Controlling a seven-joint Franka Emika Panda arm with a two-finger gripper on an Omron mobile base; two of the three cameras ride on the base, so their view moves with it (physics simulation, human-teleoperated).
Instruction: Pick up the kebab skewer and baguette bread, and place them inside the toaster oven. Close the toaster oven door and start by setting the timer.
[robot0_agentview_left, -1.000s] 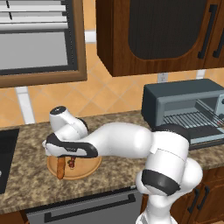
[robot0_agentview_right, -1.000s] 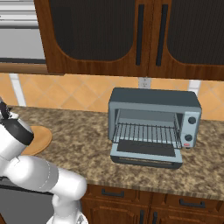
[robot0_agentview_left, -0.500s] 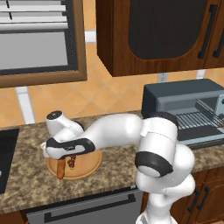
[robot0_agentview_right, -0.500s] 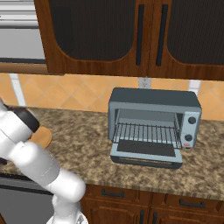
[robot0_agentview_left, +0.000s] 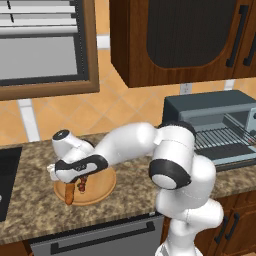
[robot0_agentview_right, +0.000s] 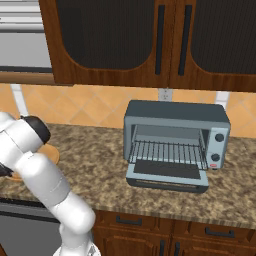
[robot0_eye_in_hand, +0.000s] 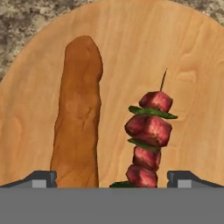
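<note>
On a round wooden plate (robot0_eye_in_hand: 131, 48) lie the baguette bread (robot0_eye_in_hand: 78, 118), an orange-brown loaf, and beside it the kebab skewer (robot0_eye_in_hand: 149, 133) with dark red chunks and green bits. My gripper (robot0_eye_in_hand: 113, 180) hovers just over them, open wide, and both lie within the span of its fingertips (robot0_eye_in_hand: 42, 178). In the left base view the gripper (robot0_agentview_left: 75, 181) points down onto the plate (robot0_agentview_left: 101, 184), with the baguette bread (robot0_agentview_left: 69, 195) and kebab skewer (robot0_agentview_left: 82, 187) peeking out below it. The toaster oven (robot0_agentview_right: 175, 132) stands to the right, its door (robot0_agentview_right: 167, 174) dropped open.
The plate sits on a speckled granite counter (robot0_agentview_left: 135, 180), near a dark cooktop (robot0_agentview_left: 7, 175) at the left edge. Dark wood cabinets (robot0_agentview_right: 150, 40) hang above the oven. Bare counter (robot0_agentview_right: 95, 165) lies between plate and toaster oven.
The arm has shifted at the elbow, keeping the hand close over the plate. The jaws stayed wide. Bread, skewer and oven have not moved.
</note>
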